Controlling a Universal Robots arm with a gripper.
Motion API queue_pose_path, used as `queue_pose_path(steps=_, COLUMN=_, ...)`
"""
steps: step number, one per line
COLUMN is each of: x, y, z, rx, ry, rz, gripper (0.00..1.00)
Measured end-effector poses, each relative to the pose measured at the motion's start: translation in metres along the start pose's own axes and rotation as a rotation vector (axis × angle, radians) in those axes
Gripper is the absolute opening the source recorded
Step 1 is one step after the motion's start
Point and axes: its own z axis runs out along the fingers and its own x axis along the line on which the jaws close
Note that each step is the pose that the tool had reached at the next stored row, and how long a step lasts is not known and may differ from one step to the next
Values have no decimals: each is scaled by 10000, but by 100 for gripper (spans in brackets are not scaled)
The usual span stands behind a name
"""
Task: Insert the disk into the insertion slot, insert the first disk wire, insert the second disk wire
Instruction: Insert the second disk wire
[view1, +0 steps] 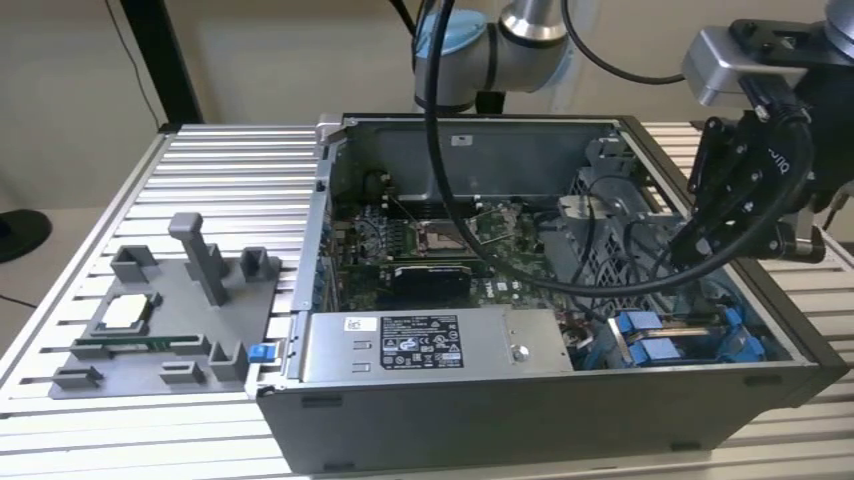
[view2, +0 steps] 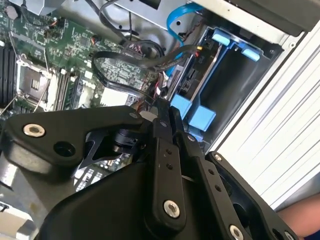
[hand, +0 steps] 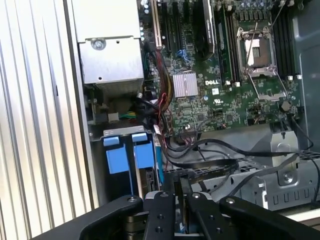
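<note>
My gripper (view2: 167, 112) is mostly cut off by the picture's edge in the first wrist view, so whether my fingers pinch anything can't be told. The disk (hand: 145, 180) sits on edge in the insertion slot (view2: 235, 75), its lower part hidden behind my linkage. My arm blocks part of the case's right edge in the exterior view.

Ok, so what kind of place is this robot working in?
Probably a robotics lab or test bench for computer assembly: an opened computer case lies on a slatted aluminium table, with a grey parts fixture beside it and the arm's gripper above the case.
</note>
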Motion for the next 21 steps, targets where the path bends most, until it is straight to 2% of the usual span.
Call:
queue_pose_path(steps=6, x=26, y=82, z=1, rx=5, ry=-1, rz=-1, gripper=0)
queue_pose_path(steps=12, x=35, y=87, z=18, rx=7, ry=1, rz=-1, gripper=0)
queue_pose_path(steps=21, x=56, y=78, z=135, rx=149, ry=33, rz=-22, gripper=0)
